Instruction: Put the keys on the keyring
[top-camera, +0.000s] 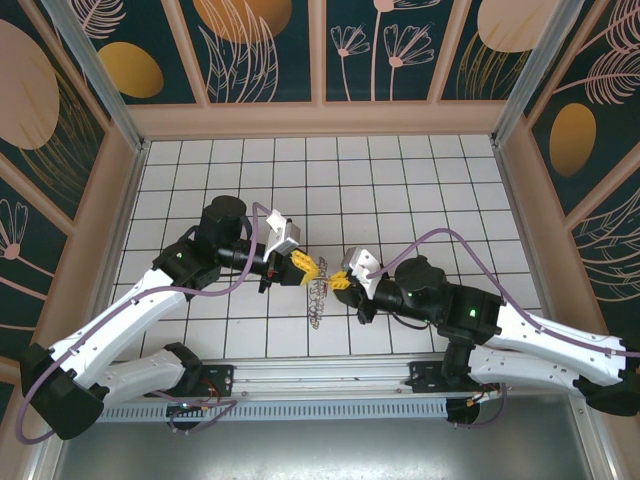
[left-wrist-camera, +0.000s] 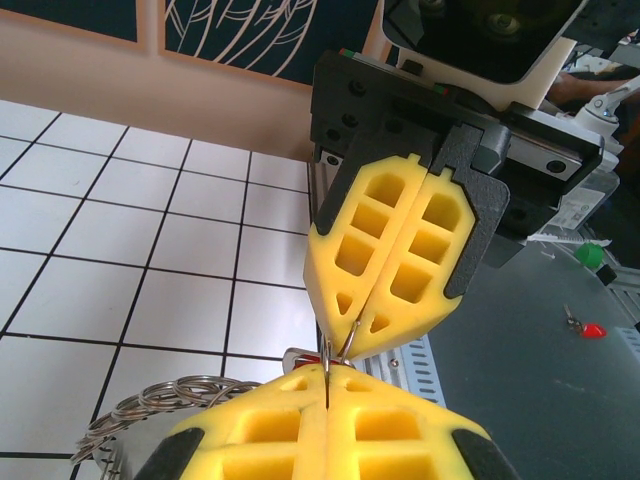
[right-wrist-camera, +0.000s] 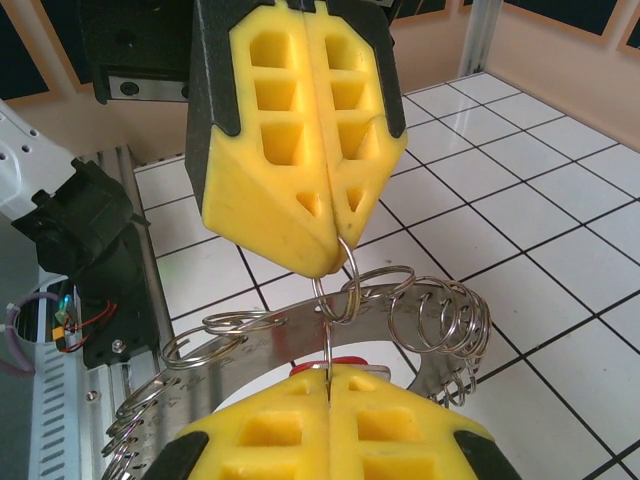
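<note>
White-tiled worktop, floral walls | left pincer (top-camera: 312, 267) and right pincer (top-camera: 341, 281) tip to tip toward near edge, both clamped tight on one thin loop of keyring (top-camera: 318, 300) | red key (right-wrist-camera: 340, 366) just behind right tips | judged best: firm grips, pry loop gently, no twisting
</note>
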